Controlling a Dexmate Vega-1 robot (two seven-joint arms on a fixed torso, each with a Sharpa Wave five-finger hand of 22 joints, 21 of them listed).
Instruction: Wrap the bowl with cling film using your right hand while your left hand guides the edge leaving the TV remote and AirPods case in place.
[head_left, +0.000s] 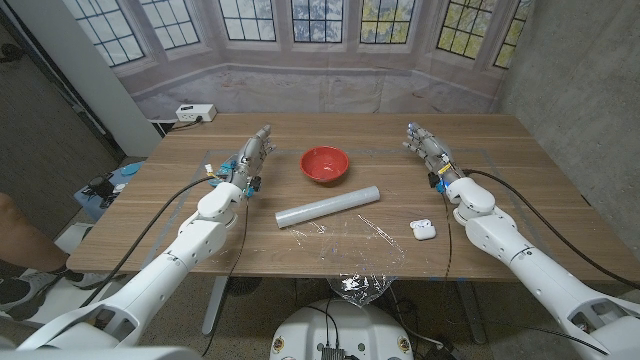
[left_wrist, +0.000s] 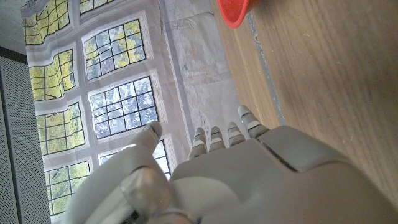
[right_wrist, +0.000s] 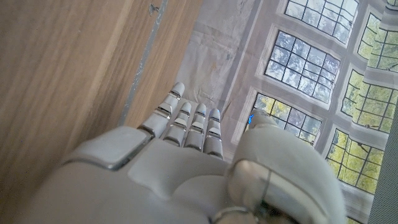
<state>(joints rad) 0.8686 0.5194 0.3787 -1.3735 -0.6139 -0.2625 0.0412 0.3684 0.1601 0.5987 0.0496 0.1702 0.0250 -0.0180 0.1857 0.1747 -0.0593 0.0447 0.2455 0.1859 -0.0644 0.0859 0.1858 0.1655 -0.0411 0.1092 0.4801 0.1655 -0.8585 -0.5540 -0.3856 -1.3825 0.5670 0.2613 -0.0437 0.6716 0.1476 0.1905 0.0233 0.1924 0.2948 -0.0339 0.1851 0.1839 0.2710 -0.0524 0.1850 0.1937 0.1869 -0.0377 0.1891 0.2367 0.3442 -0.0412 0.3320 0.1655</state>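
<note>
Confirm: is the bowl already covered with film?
No. The red bowl sits open and bare; the film roll lies on the table nearer the robot.

Cling-film roll (head_left: 328, 205) lies just before the bowl (head_left: 325, 163).

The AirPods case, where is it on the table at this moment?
In the head view the white AirPods case lies on the robot's right side near the table's front edge, between the loose sheet of cling film and the right forearm.

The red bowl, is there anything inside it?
The red bowl looks empty in the head view: only its red inside shows, uncovered by film. The near inner wall is hidden behind the rim.
</note>
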